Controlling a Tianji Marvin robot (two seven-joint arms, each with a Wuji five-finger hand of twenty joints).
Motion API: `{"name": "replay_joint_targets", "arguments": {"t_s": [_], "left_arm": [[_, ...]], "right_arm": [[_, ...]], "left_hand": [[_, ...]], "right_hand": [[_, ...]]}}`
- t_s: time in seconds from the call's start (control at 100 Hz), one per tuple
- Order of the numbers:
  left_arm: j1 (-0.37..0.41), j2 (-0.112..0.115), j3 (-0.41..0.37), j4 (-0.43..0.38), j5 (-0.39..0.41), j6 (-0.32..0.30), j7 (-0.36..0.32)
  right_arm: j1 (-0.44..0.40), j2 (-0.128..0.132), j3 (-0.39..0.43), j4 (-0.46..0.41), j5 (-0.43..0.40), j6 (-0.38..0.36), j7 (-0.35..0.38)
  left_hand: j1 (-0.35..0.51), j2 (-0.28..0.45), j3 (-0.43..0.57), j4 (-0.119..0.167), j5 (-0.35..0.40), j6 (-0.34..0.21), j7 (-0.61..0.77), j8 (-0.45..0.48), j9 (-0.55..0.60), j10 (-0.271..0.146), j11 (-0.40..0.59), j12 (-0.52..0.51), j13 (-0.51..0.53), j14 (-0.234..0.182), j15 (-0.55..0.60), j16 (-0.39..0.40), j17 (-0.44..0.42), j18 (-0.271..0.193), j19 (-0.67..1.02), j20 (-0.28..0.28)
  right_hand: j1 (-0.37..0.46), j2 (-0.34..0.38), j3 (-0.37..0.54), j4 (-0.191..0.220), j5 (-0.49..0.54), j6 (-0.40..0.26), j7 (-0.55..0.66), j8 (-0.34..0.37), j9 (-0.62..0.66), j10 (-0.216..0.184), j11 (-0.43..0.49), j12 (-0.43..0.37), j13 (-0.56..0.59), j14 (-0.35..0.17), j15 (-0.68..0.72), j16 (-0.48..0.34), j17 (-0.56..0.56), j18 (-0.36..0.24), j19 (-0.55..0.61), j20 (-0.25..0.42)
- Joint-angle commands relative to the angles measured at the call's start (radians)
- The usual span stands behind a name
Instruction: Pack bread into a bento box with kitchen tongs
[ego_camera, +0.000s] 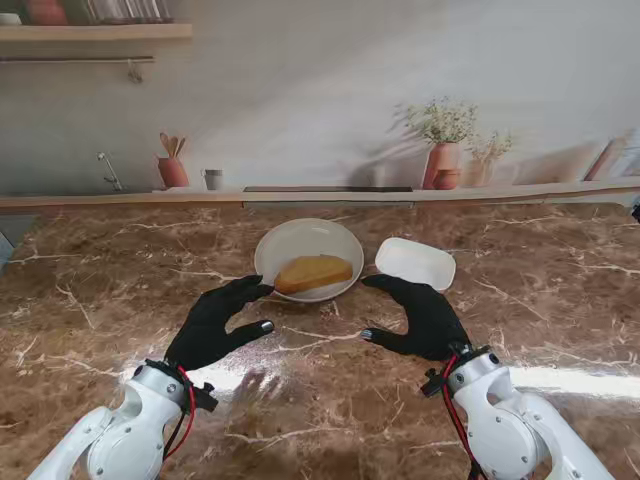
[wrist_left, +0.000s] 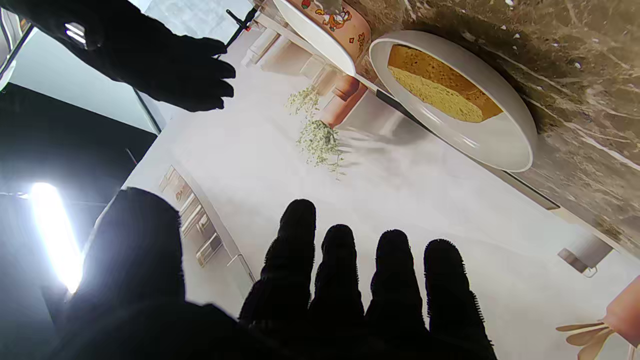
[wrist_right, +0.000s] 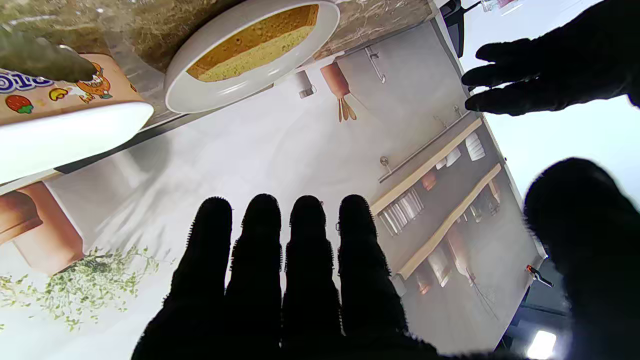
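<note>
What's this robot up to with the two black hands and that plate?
Nothing is being held yet. The left hand and right hand are both open, fingers apart, over the marble table on either side of a white plate that carries a slice of bread. A white-topped bento box sits just right of the plate, with nothing in it that I can see. No tongs show in any view.

Golden bread (ego_camera: 313, 273) flat in plate; white-topped bento box (ego_camera: 415, 263) beside, perhaps lidded

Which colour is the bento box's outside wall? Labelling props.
Orange-tan with cartoon prints, bento box; clearest in the right wrist view.
</note>
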Motion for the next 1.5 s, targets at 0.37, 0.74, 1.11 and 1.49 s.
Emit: {"name": "replay_joint_targets", "arguments": {"t_s": [0.37, 0.74, 1.11, 1.49], "left_arm": [[0.012, 0.000, -0.006, -0.006, 0.005, 0.002, -0.007], [0.002, 0.002, -0.008, 0.011, 0.007, -0.001, -0.016], [0.008, 0.003, -0.023, 0.005, 0.014, 0.012, -0.022], [0.028, 0.004, -0.042, 0.000, 0.020, 0.024, -0.025]], "right_arm": [[0.005, 0.002, 0.023, 0.011, -0.023, 0.023, 0.025], [0.102, 0.027, 0.112, 0.072, -0.091, 0.110, 0.156], [0.279, 0.057, 0.050, 0.263, -0.184, 0.320, 0.302], [0.401, 0.059, -0.082, 0.428, -0.176, 0.474, 0.315]], "left_hand": [[-0.023, 0.031, -0.031, 0.024, -0.031, 0.005, -0.012, -0.010, -0.031, -0.001, -0.011, -0.006, -0.017, -0.019, -0.017, -0.005, -0.020, -0.015, -0.016, -0.006], [-0.017, 0.032, -0.031, 0.024, -0.031, 0.006, -0.013, -0.010, -0.033, 0.000, -0.013, -0.007, -0.019, -0.019, -0.018, -0.006, -0.018, -0.016, -0.019, -0.008], [-0.010, 0.033, -0.031, 0.023, -0.021, 0.003, -0.007, -0.006, -0.031, -0.001, -0.012, -0.007, -0.020, -0.021, -0.018, -0.007, -0.020, -0.015, -0.029, -0.013], [-0.009, 0.033, -0.032, 0.022, -0.020, 0.000, -0.005, -0.004, -0.029, -0.003, -0.011, -0.006, -0.019, -0.023, -0.018, -0.006, -0.018, -0.015, -0.032, -0.014]], "right_hand": [[-0.023, -0.001, -0.016, 0.040, -0.023, -0.022, -0.018, 0.006, -0.014, -0.015, -0.012, -0.003, -0.009, -0.025, -0.017, 0.005, -0.015, -0.004, 0.001, -0.008], [0.053, -0.040, -0.036, 0.033, -0.024, -0.019, -0.016, 0.012, -0.019, -0.012, -0.010, 0.006, -0.015, -0.021, -0.014, 0.011, -0.028, 0.025, 0.005, 0.010], [0.226, -0.133, -0.105, 0.028, -0.292, -0.222, -0.179, 0.035, -0.360, 0.065, -0.064, 0.002, -0.150, 0.096, 0.001, 0.080, -0.129, 0.097, -0.029, 0.147], [0.252, -0.172, -0.125, 0.019, -0.205, -0.320, -0.159, 0.073, -0.176, 0.088, 0.078, 0.054, 0.017, 0.171, 0.081, 0.123, -0.015, 0.183, 0.053, 0.228]]}}
